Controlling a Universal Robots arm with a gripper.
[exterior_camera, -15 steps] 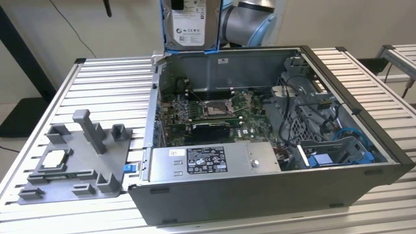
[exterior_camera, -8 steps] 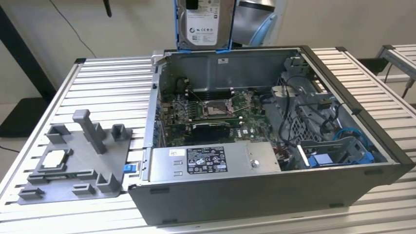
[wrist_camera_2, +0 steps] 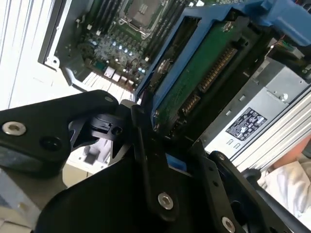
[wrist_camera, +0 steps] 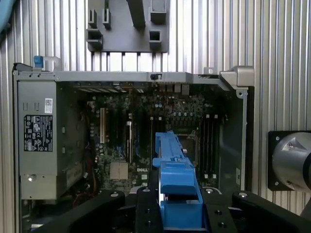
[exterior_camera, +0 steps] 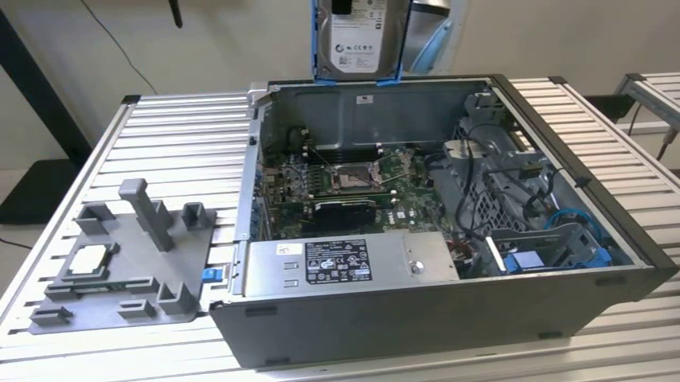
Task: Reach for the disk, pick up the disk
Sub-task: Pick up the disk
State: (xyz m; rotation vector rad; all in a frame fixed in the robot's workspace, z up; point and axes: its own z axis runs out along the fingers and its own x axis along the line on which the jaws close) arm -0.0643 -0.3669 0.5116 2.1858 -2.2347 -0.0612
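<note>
Hanging upright above the rear wall of the open computer case (exterior_camera: 409, 103), the disk (exterior_camera: 361, 36) is being pinched by the gripper (wrist_camera: 179, 211) on its blue bracket (wrist_camera: 171, 160), evidently being held clear of the motherboard (exterior_camera: 351, 171) underneath.

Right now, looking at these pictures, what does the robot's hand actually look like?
In both wrist views the hand is matte black, built from flat, angular linked plates joined by round silver screws. In the first wrist view a shiny silver cylinder sits in a square black housing beside it.
</note>
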